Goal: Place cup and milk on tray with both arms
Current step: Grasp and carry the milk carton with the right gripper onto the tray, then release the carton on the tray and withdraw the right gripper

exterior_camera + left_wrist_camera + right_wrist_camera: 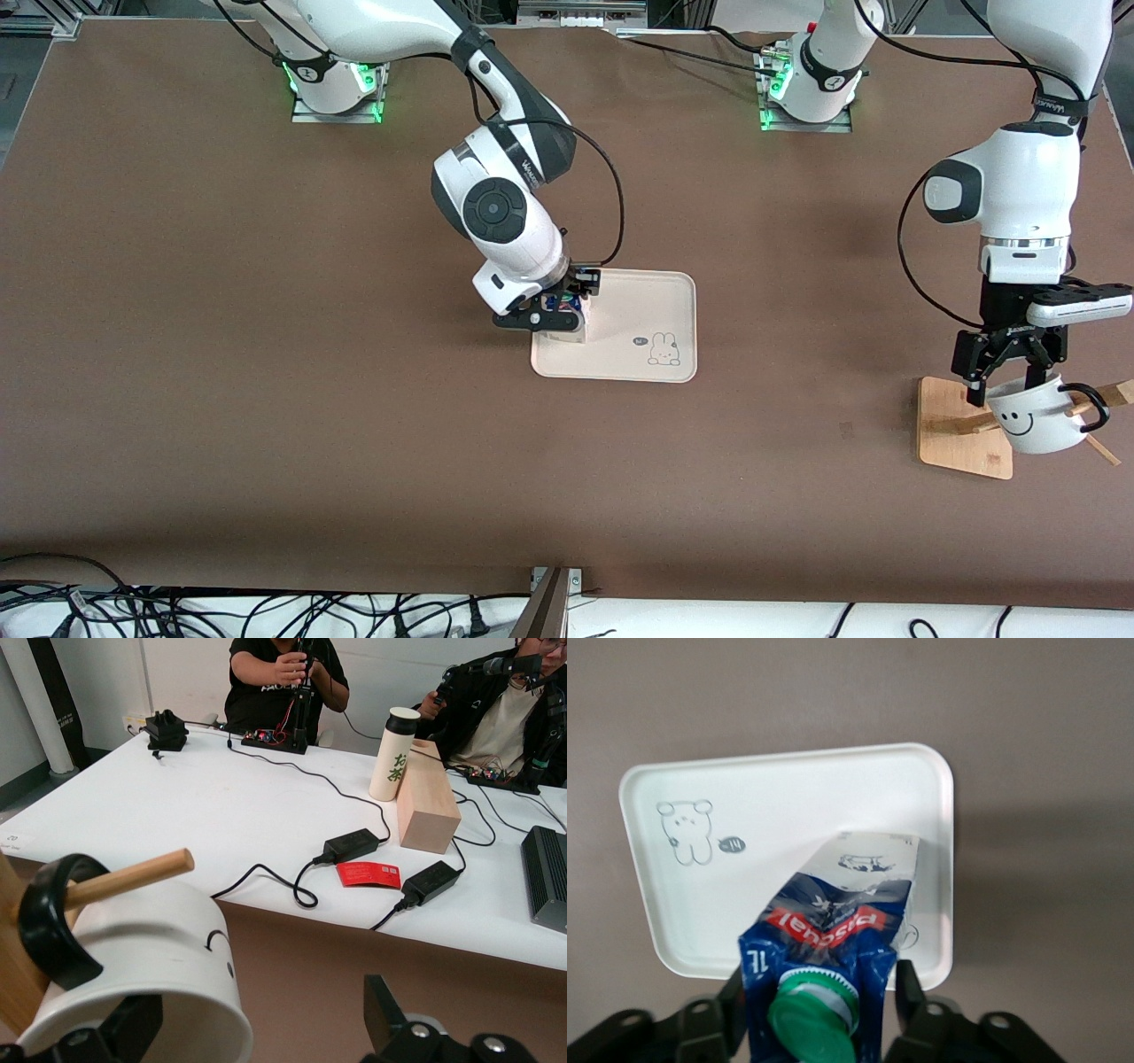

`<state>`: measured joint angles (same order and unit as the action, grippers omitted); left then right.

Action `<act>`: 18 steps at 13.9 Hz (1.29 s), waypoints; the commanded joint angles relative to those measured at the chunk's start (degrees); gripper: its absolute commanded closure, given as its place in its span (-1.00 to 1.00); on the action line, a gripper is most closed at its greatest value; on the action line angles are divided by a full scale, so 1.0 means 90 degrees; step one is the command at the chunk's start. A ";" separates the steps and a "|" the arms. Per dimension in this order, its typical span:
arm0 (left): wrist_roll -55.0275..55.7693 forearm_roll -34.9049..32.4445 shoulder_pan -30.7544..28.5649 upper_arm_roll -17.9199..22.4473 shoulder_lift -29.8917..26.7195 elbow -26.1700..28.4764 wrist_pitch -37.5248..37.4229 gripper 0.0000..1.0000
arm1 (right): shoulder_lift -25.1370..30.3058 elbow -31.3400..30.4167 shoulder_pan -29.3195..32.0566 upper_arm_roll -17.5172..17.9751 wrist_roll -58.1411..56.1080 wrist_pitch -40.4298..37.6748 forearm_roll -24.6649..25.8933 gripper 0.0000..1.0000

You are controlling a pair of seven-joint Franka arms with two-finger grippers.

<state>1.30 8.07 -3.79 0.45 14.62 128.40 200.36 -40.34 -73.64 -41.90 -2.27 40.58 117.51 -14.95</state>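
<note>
Cup (pixel 1036 418), hard ceramic w/ slick glaze, hung on rack peg (pixel 133 875); left tool (pixel 1008 378) straddled its rim, fingers apart. Right tool (pixel 551 312) was releasing light, crushable milk carton (pixel 833 948) upright on tray (pixel 656 301).

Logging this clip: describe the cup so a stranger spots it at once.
Go to the left arm's end of the table, where a wooden rack stands. The cup hangs tilted on its peg, the left gripper at its rim. It alone is white with a smiley face.
</note>
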 commanded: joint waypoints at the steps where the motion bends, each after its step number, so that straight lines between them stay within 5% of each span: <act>1: -0.0173 -0.0154 -0.0008 -0.0011 0.0055 -0.0301 0.0033 -1.00 | 0.0194 0.0330 0.0007 -0.0079 0.0374 -0.0447 0.0098 -1.00; 5: -0.0173 -0.0106 -0.0008 -0.0011 0.0074 -0.0311 0.0033 -1.00 | 0.1002 0.0584 0.0124 -0.0702 0.0209 -0.1453 0.0118 -1.00; 9: -0.0066 -0.0057 -0.0018 0.0008 0.0191 -0.0292 0.0033 -1.00 | 0.1775 0.0526 0.0163 -0.2302 -0.1632 -0.3092 0.0030 -1.00; 13: -0.0036 0.0323 -0.0076 0.0037 0.0348 -0.0233 0.0023 -1.00 | 0.2887 -0.0263 0.0173 -0.3543 -0.3771 -0.3428 0.0030 -1.00; 18: 0.0002 0.0635 -0.0076 0.0037 0.0367 -0.0253 0.0023 -1.00 | 0.3641 -0.0879 0.0163 -0.3966 -0.4011 -0.3711 0.0273 -1.00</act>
<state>1.59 10.97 -4.57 0.88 17.81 126.64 200.31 -11.01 -77.18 -39.12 -37.78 4.89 83.78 -14.31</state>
